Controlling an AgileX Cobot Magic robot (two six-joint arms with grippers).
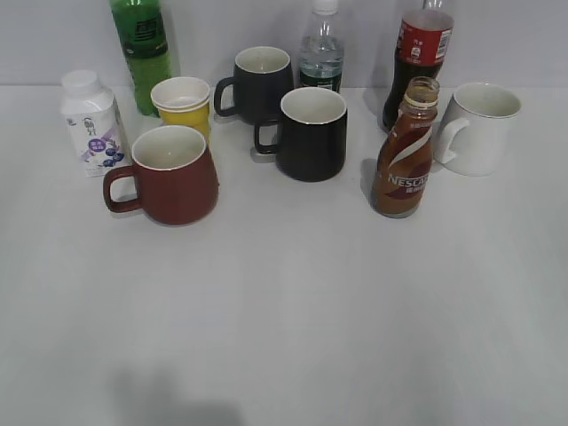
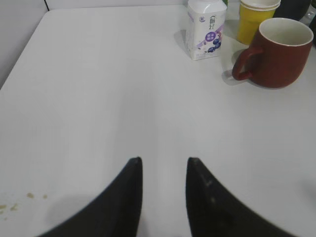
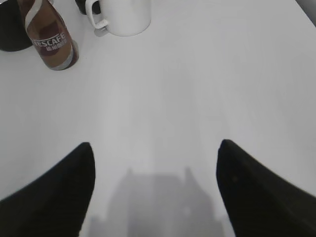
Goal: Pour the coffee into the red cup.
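The right claw (image 3: 154,163) hangs released over bare worktop (image 1: 293,302), its two dark fingers spread wide with nothing between them, and the Nescafe coffee bottle (image 3: 52,42) stands upright well ahead of it and off to its left, just in front of a white mug (image 3: 123,15). The left claw (image 2: 164,170) is also empty, its fingers parted by a narrower gap, with the red cup (image 2: 276,54) ahead to its right, handle turned toward the claw, beside a small white yogurt bottle (image 2: 206,27) and a yellow cup (image 2: 254,17). In the exterior view the coffee bottle (image 1: 406,151) sits on the right, capless and close in front of a cola bottle (image 1: 417,53), while the red cup (image 1: 173,173) stands well apart on the left with a black mug (image 1: 311,133) between them. The step in hand appears to be reaching for the coffee: the right claw should approach low and level, close on the bottle's body below the neck, and keep clear of the white mug and cola bottle. Since the neck is open, the bottle should stay upright until it reaches the red cup.
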